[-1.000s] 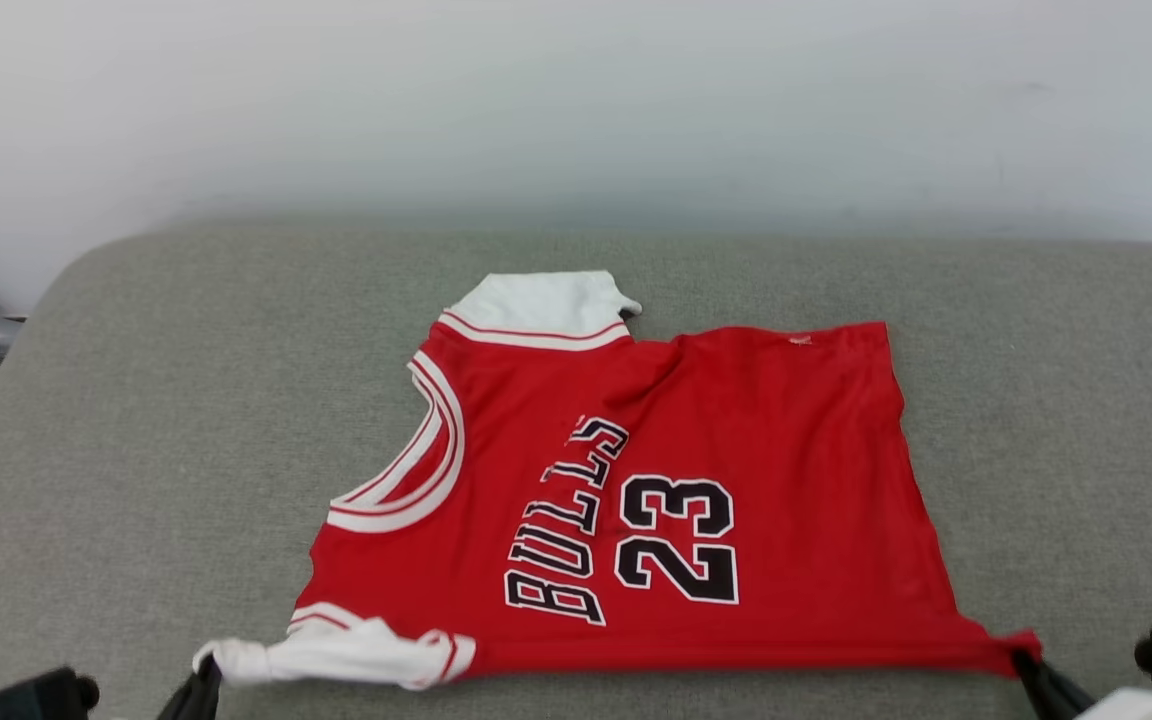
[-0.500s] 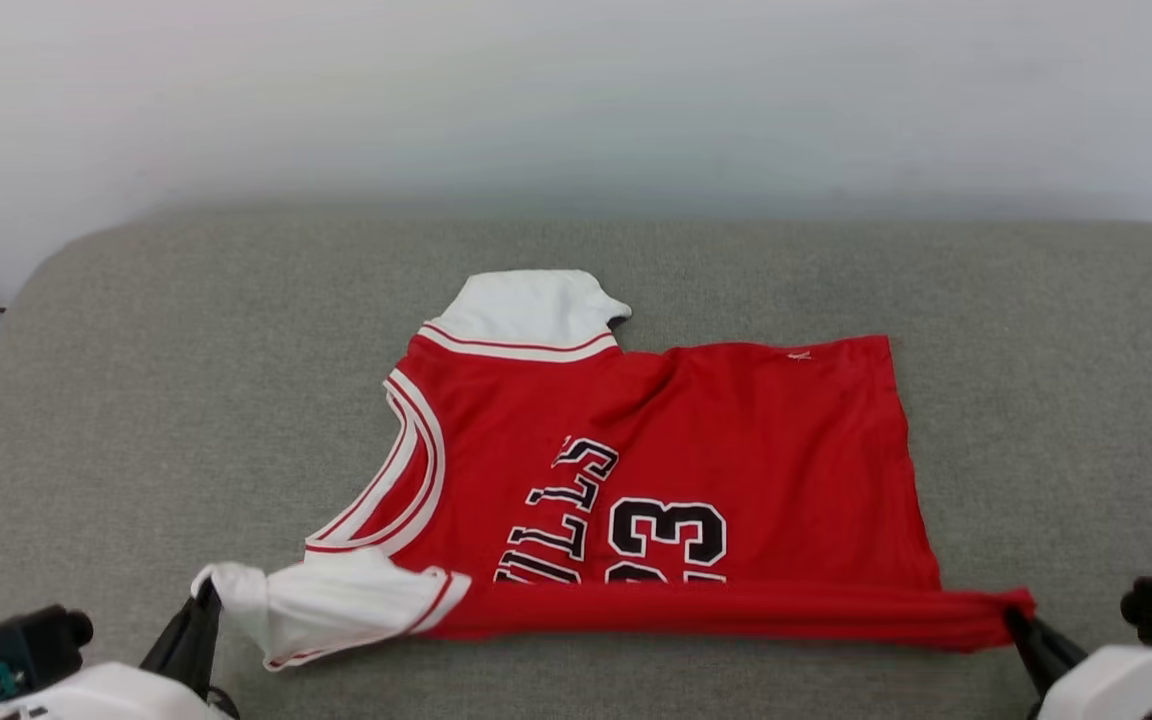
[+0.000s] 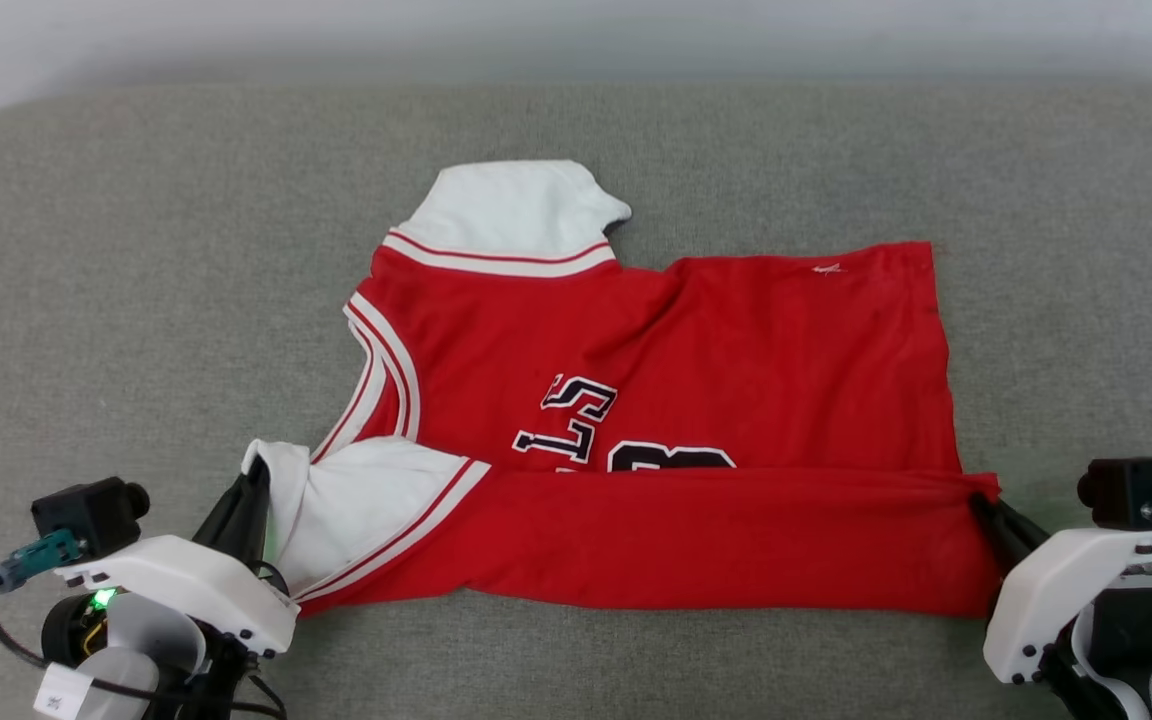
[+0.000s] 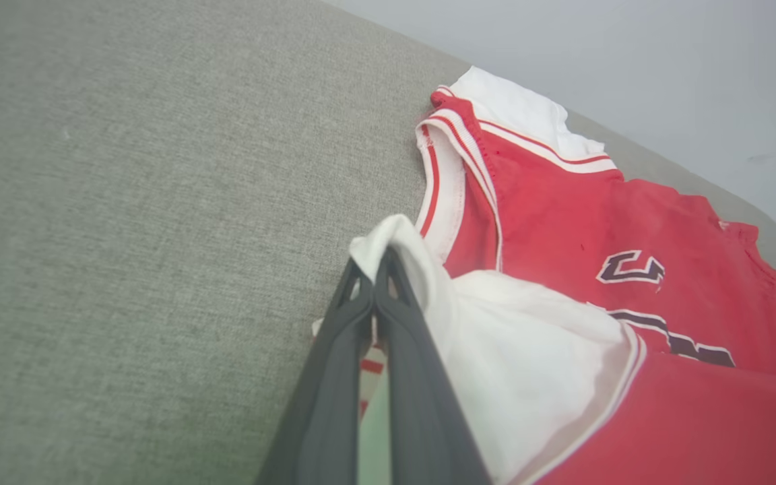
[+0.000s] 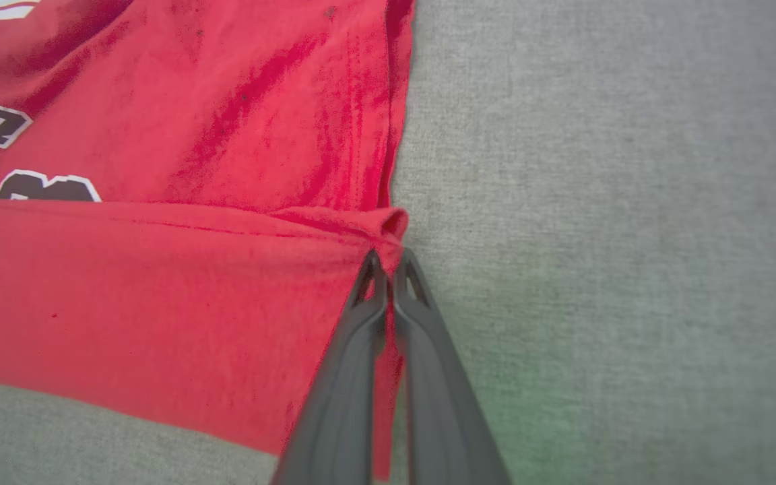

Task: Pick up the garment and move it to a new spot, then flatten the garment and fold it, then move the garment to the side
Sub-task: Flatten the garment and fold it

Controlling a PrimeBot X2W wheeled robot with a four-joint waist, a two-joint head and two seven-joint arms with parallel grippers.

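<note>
The garment point(image 3: 696, 330), a red jersey with white sleeves and black lettering, lies on the grey cushion. Its near edge is lifted and carried over the lettering, so part of the print is covered by a red band point(image 3: 716, 535). My left gripper point(image 3: 254, 475) is shut on the white sleeve point(image 4: 529, 357) at the lower left; its tips point(image 4: 376, 266) pinch the cloth. At the lower right my right gripper point(image 3: 981, 503) is shut on the red hem corner point(image 5: 388, 225). The far white sleeve point(image 3: 511, 205) lies flat.
The grey fabric cushion point(image 3: 136, 250) stretches well beyond the garment on the left, right and far sides. A pale wall point(image 4: 630, 60) rises behind its far edge.
Both grippers have moved away from me, drawing the near edge over the jersey; the number and most of the lettering are now covered. The head camera has tilted down.
</note>
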